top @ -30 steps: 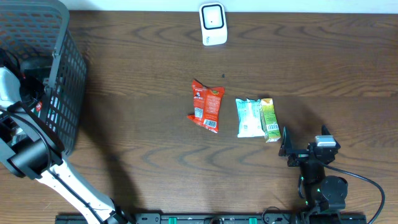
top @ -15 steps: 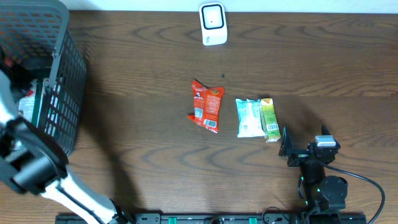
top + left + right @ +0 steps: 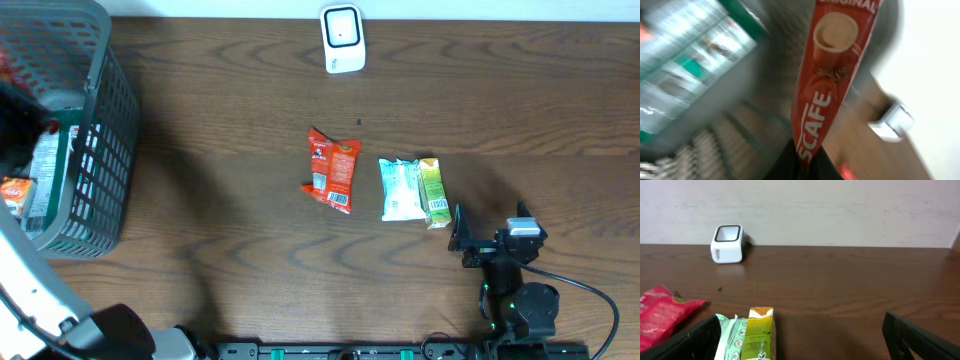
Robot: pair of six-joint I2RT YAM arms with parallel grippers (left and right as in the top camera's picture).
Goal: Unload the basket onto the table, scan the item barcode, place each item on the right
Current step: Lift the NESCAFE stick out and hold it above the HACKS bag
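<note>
In the left wrist view my left gripper (image 3: 802,167) is shut on the lower end of a long red coffee sachet (image 3: 832,75), which stands up from the jaws. That view is blurred. The white barcode scanner (image 3: 342,38) stands at the table's far edge, and it also shows small and white in the right wrist view (image 3: 727,243). My right gripper (image 3: 488,228) rests open near the front right, with nothing between its fingers (image 3: 685,340).
A grey plastic basket (image 3: 100,120) holding packets stands at the far left. On the table's middle lie a red snack packet (image 3: 332,170), a white-green pouch (image 3: 402,189) and a green carton (image 3: 433,192), just ahead of the right gripper.
The left gripper has shut on the red sachet in the basket, and the left arm has lifted it up. The right arm has not moved.
</note>
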